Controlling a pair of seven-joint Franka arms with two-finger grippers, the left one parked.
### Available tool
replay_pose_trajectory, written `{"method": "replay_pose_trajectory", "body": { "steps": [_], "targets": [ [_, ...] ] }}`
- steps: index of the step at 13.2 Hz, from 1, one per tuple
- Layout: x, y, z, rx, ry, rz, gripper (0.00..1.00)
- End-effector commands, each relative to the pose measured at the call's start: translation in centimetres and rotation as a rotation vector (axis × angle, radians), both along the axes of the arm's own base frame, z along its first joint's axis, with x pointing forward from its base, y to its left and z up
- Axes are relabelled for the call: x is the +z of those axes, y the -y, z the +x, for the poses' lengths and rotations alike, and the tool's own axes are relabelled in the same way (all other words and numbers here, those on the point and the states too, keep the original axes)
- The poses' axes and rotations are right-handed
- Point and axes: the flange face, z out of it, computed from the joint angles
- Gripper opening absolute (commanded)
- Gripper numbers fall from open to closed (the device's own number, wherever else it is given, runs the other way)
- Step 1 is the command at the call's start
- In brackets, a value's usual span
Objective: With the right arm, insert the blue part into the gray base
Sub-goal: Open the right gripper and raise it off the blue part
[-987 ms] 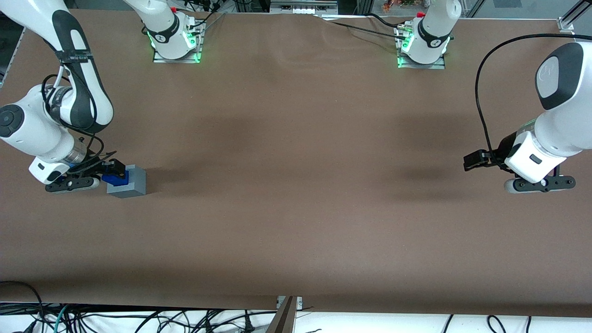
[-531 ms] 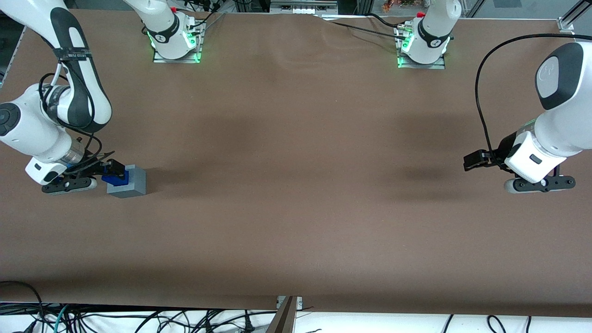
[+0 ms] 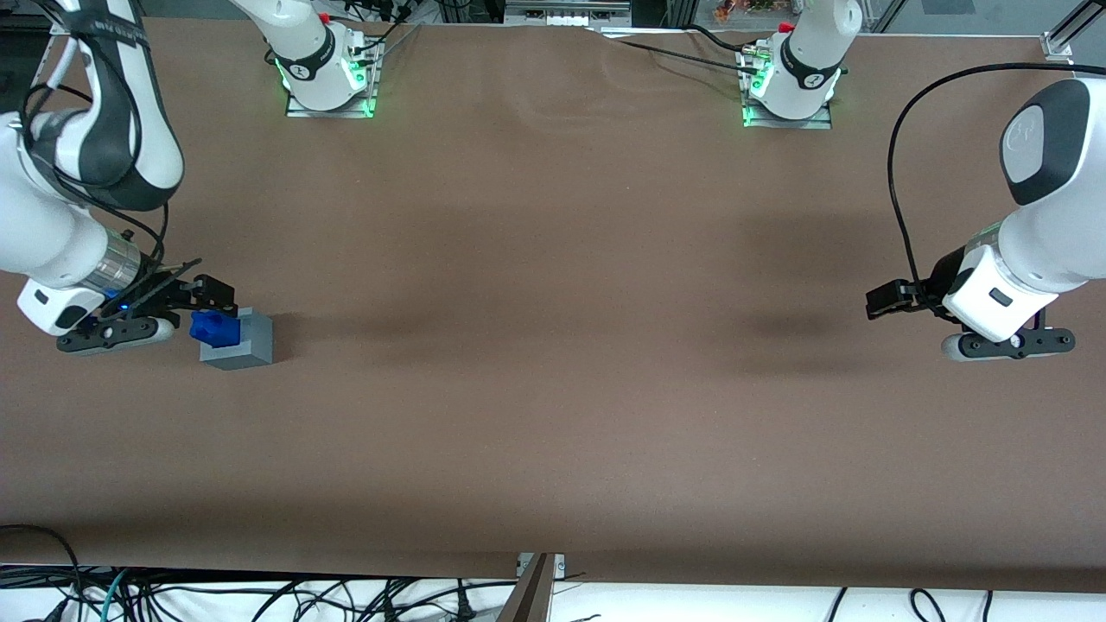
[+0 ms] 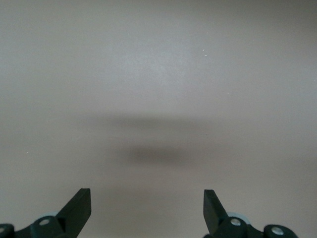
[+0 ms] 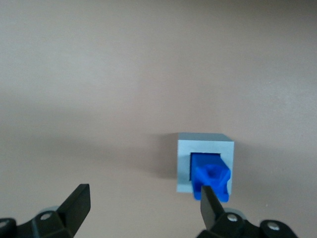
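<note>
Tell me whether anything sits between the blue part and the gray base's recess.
Nothing visible does. The blue part already sits in the gray base, its top sticking out. The end effector is open, above and clear of it.

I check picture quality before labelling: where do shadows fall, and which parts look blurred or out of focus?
Front view: sharp and evenly lit; a soft shadow lies on the table beside the gray base, which holds the blue part; the open gripper hangs close by. Right wrist view: base is soft, fingertips blurred. Left wrist view: only a faint shadow band.
</note>
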Motion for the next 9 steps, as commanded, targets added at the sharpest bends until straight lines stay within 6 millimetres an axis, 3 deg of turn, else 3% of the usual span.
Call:
{"method": "replay_pose_trajectory", "body": {
  "steps": [1,4,7,9],
  "targets": [
    [2.6,-2.3,0.2,-0.008,-0.023,-0.01,0.99],
    [6.4,-4.7,-0.9,-0.021,-0.05,-0.027,0.99],
    [10.0,-5.4,-2.8,-0.042,-0.076,-0.024,0.99],
    [11.1,-5.3,-3.9,-0.037,-0.103,-0.029,0.99]
  ]
}}
